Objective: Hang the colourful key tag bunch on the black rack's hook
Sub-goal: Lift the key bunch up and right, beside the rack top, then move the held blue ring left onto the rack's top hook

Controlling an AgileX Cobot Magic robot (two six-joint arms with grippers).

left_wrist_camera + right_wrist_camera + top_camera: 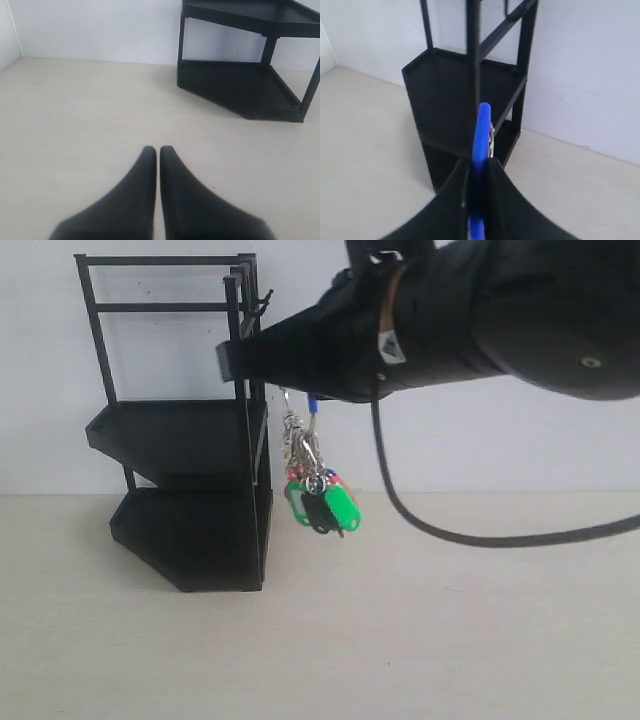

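Right gripper [479, 162]: jaws clamped narrow on the blue loop [483, 131] of the colourful key tag bunch [321, 498]. The bunch hangs clear of the table [75, 125], just beside the black rack [190, 440] and below the hook [262, 302]. Left gripper [158, 150]: jaws pressed together, empty.

— What lies behind?
— A plain white wall [480, 440] fills the exterior view from 9 through 12 to 3 o'clock.
— And underneath?
— A pale beige surface [450, 640] lies toward 6 o'clock, smooth and matte. In the left wrist view a side wall [7, 30] meets the white one at a corner. The light is soft and even.
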